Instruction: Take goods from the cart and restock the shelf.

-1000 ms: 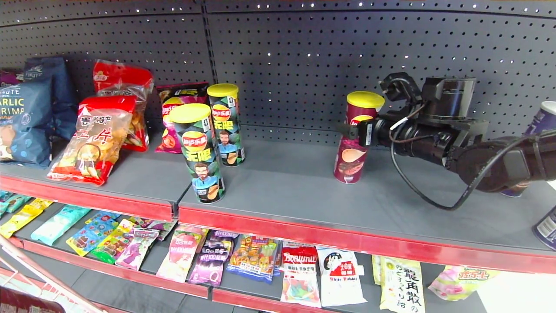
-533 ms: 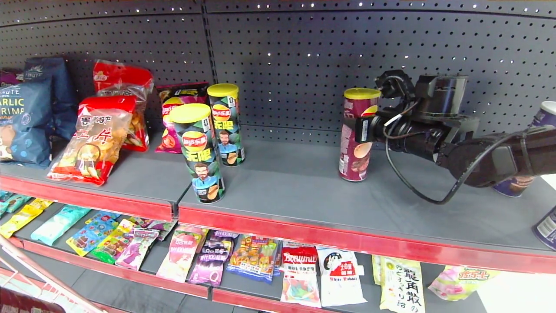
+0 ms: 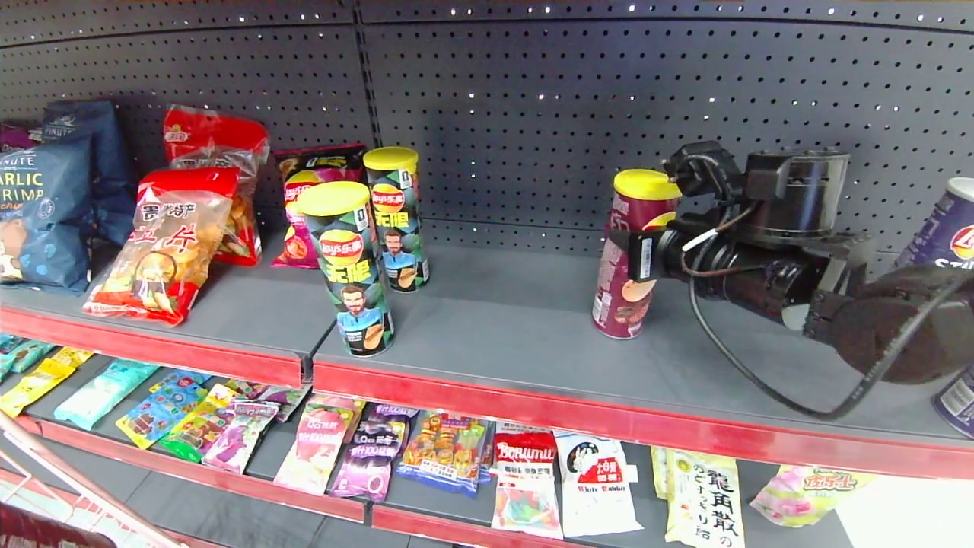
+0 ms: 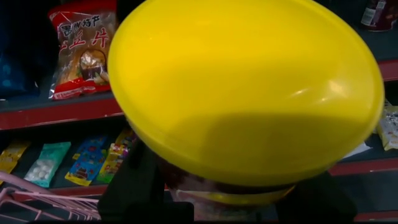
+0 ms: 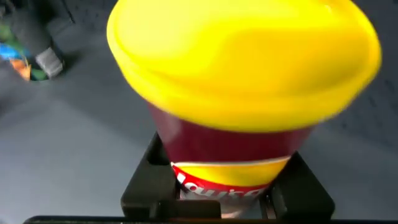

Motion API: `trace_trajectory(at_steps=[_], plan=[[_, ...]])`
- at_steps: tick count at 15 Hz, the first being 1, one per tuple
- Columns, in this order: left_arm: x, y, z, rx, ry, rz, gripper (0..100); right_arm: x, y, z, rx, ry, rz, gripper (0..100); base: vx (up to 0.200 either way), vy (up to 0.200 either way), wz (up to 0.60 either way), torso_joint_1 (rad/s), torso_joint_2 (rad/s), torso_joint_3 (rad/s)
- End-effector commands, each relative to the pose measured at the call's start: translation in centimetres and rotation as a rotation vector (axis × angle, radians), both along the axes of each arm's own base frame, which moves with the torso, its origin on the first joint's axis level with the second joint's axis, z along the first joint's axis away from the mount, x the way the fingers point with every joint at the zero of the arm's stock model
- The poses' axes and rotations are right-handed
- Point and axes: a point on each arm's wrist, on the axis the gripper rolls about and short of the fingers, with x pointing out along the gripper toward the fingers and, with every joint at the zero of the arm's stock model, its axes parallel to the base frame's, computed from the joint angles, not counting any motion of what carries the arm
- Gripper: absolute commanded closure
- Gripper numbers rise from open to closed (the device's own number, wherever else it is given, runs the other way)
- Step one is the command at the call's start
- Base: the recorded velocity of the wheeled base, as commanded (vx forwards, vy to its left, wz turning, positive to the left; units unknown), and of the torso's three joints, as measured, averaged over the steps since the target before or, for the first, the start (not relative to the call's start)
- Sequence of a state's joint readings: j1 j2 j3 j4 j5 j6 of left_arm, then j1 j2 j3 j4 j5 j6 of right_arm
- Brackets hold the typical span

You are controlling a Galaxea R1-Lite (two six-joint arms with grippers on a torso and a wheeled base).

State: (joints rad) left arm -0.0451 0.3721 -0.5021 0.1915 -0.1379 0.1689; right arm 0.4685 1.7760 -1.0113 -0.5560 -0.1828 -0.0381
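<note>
Holding the can [image 3: 620,304] on the upper shelf [image 3: 517,320], right of middle, well apart from the two green cans [image 3: 346,266]. My right gripper [image 3: 631,243] is clamped on its body just under the yellow lid, jaws closed to the can's width.

Change: a second ago the can stood upright between my open jaws. Half a second ago it had turned so a different side of the label faced out. Now it leans, lid tipped toward my wrist, base edge down on or just above the shelf; can't tell which. My arm has dropped a bit and drawn toward the shelf's right end.

Meaning for the task: placement is not finished. Letting go on a lean likely tips it over, so I judge it needs righting until the base sits flat, then release and back out without clipping the lid.

My left gripper [image 4: 227,196] is down by the lower shelves, the pink cart [image 4: 37,205] below it, and seems to be closed on a second can [image 4: 249,87], with dark fingers on either side of its body under the lid. That one goes up next, I reckon.

Around: a blue can [image 3: 951,228] sits behind my right arm near the right end, and a red bag [image 3: 163,243] is well off on the left.
</note>
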Motion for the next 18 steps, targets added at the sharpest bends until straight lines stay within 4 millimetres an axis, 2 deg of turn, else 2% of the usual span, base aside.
trace_trajectory(at_steps=[1,2,4,10,18], plan=[[0.0,0.0,0.0,0.0,0.003,0.0,100,-3.0,0.4,1.8,0.04,-0.04,0.005,100,0.0,0.0,0.0,0.0,0.0,0.0],[0.1,0.0,-0.2,0.002,0.007,0.0,100,-3.8,0.9,2.6,0.083,-0.055,-0.027,100,0.0,0.0,0.0,0.0,0.0,0.0],[0.1,0.0,-0.3,0.002,0.013,-0.001,100,-4.5,1.6,2.2,0.067,-0.056,-0.123,100,0.0,0.0,0.0,0.0,0.0,0.0],[0.1,0.0,-0.4,0.002,0.015,-0.001,100,-6.0,3.7,1.7,0.07,-0.047,-0.145,100,0.0,0.0,0.0,0.0,0.0,0.0],[0.0,0.0,-0.8,0.001,0.02,0.002,100,-6.4,6.3,-0.1,0.014,-0.033,-0.222,100,0.0,0.0,0.0,0.0,0.0,0.0]])
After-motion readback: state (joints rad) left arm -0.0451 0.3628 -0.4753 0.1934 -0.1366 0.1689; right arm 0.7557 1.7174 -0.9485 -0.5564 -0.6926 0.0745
